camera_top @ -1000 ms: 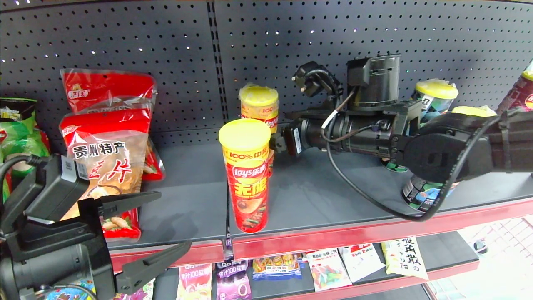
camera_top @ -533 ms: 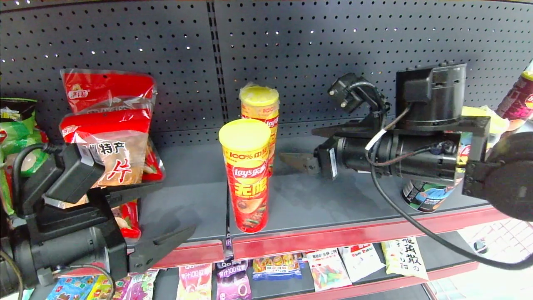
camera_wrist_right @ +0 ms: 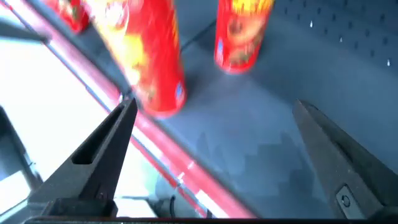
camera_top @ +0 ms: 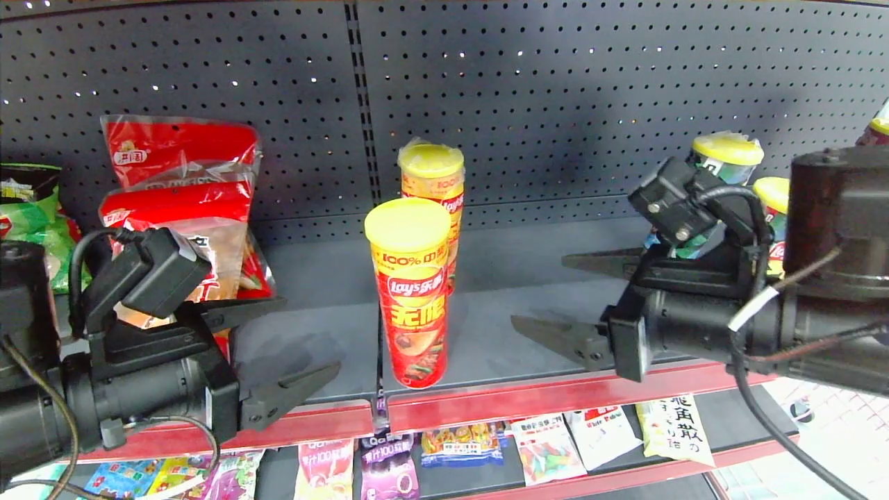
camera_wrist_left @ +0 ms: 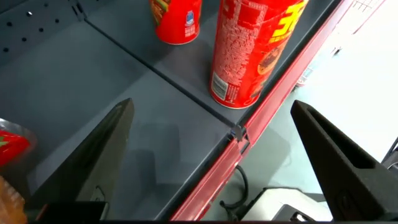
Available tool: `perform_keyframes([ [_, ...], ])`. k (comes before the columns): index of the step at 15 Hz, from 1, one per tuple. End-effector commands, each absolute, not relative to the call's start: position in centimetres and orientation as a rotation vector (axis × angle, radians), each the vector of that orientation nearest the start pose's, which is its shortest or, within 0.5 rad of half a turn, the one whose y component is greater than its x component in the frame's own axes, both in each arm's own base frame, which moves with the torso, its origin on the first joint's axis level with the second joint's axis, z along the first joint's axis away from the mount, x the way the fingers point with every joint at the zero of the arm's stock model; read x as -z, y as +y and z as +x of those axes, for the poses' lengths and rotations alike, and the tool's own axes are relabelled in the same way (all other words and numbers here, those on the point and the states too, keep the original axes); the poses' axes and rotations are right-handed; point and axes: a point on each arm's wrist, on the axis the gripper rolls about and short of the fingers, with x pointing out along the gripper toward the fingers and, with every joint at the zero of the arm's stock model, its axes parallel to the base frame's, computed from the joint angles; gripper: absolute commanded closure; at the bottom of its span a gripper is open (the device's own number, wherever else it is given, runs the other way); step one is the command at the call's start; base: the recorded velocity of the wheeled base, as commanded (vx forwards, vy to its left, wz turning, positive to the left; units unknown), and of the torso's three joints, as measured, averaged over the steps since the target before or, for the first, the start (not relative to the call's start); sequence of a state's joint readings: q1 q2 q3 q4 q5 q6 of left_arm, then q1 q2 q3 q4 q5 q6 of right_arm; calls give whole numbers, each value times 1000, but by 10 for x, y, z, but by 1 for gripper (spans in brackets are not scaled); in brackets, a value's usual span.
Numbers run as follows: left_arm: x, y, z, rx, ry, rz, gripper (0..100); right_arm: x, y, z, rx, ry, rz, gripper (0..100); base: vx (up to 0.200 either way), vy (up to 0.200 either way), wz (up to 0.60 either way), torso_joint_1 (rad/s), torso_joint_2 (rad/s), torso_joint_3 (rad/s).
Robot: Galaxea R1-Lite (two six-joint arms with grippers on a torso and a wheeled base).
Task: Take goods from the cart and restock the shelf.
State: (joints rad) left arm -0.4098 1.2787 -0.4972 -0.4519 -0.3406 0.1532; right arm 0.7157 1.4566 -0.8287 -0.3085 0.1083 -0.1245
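Two red chip cans with yellow lids stand upright on the grey shelf point(camera_top: 528, 326). The front can point(camera_top: 411, 292) is at the shelf's red lip and the rear can point(camera_top: 432, 187) is close behind it. My right gripper point(camera_top: 538, 292) is open and empty, to the right of both cans and apart from them. In the right wrist view the gripper point(camera_wrist_right: 214, 104) faces the front can point(camera_wrist_right: 149, 56) and the rear can point(camera_wrist_right: 239, 31). My left gripper point(camera_top: 312, 333) is open and empty at the shelf lip, left of the front can point(camera_wrist_left: 249, 56).
Red snack bags point(camera_top: 180, 201) and a green bag point(camera_top: 28, 208) stand at the shelf's left. Green cans with yellow lids point(camera_top: 726, 160) stand at the right behind my right arm. A lower shelf point(camera_top: 750, 417) holds several small packets. A perforated panel backs the shelf.
My right gripper has drawn back from the rear can, moving right and toward the shelf front, open and empty. My left gripper has moved right, closer to the front can.
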Motion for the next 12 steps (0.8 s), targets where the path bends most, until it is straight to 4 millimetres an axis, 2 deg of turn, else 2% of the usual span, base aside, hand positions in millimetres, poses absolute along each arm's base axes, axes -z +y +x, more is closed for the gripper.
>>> perform_keyframes([
  [1,-180,-84,175,769,303,161,0,-219,142,153,-861,254,-213,0,0,0,0,0,0,0],
  [2,-180,-85,176,768,308,162,0,-214,138,144,-877,266,-212,0,0,0,0,0,0,0],
  [3,-178,-86,182,758,319,164,0,-195,124,116,-925,307,-206,0,0,0,0,0,0,0],
  [4,-177,-86,184,740,326,168,0,-185,114,101,-947,317,-211,0,0,0,0,0,0,0],
  [6,-172,-88,189,728,352,174,0,-174,94,85,-929,305,-206,0,0,0,0,0,0,0],
  [8,-164,-92,196,734,392,178,0,-172,75,81,-798,276,-192,0,0,0,0,0,0,0],
  [9,-164,-92,196,734,392,178,0,-172,75,81,-798,276,-192,0,0,0,0,0,0,0],
  [10,-155,-96,205,739,424,204,0,-175,59,81,-668,241,-165,0,0,0,0,0,0,0],
  [12,-152,-100,213,744,437,222,0,-176,50,81,-595,225,-148,0,0,0,0,0,0,0],
])
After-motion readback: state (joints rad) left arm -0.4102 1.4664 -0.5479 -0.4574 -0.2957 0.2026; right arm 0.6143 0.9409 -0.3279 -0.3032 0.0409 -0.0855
